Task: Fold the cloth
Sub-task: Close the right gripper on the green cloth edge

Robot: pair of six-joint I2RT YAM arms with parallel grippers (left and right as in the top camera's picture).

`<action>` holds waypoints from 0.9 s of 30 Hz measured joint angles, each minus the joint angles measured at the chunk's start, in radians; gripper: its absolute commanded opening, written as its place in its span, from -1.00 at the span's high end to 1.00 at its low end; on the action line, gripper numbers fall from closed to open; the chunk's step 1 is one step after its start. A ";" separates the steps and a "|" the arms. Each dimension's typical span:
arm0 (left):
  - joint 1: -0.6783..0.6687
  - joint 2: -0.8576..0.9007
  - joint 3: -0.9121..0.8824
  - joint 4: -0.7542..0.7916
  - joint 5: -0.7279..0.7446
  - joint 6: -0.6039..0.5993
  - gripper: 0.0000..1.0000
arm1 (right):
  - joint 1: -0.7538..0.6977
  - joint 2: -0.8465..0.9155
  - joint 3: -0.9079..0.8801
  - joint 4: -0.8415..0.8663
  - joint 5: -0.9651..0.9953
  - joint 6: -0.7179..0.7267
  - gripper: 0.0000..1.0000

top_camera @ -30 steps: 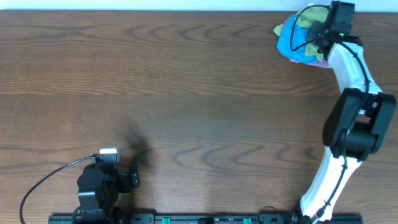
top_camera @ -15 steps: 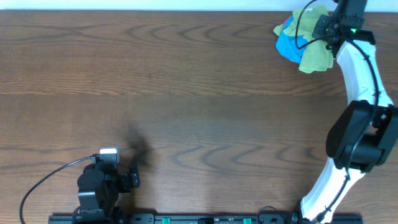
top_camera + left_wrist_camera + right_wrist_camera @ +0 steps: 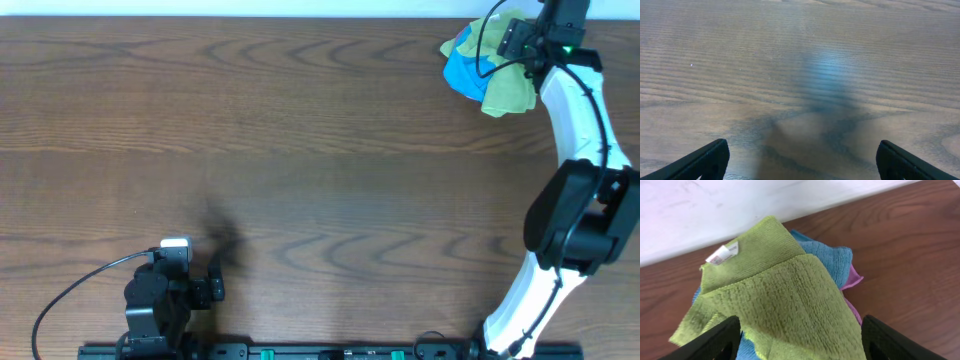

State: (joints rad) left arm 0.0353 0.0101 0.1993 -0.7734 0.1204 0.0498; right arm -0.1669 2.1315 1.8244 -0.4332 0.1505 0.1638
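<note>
Cloth [image 3: 507,90] lies by the far right corner of the table [image 3: 300,150], draped over the right side of the blue cloth [image 3: 462,72]; the far edge runs just beyond, and bare wood stretches wide to the left of the blue cloth. The right gripper [image 3: 515,42] hangs over the pile, its arm reaching far out; the left gripper [image 3: 212,290] rests well apart from the blue cloth, at the near edge.

From the left wrist, the fingers stand spread over bare wood.

From the right wrist, the lime terry cloth is rumpled, a white tag [image 3: 722,254] at its far edge; a purple cloth [image 3: 852,277] peeks out beside the blue cloth; the fingers stand wide on either side.
</note>
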 measured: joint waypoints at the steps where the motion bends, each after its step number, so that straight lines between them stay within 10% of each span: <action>1: 0.000 0.000 0.000 0.000 0.000 0.000 -0.90 | 0.000 0.011 0.000 0.008 0.000 0.000 -0.56; 6: 0.000 0.000 0.000 0.000 0.000 0.000 -0.90 | 0.000 0.061 0.000 0.035 -0.001 0.000 -0.50; 21: 0.000 0.000 0.000 0.000 0.000 0.000 -0.90 | -0.002 0.097 0.000 0.072 -0.003 0.004 0.98; 27: 0.000 0.000 0.000 0.000 0.000 0.000 -0.90 | -0.001 0.097 0.000 0.060 -0.004 0.008 0.97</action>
State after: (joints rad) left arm 0.0353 0.0101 0.1993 -0.7738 0.1204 0.0498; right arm -0.1680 2.2280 1.8244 -0.3729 0.1463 0.1719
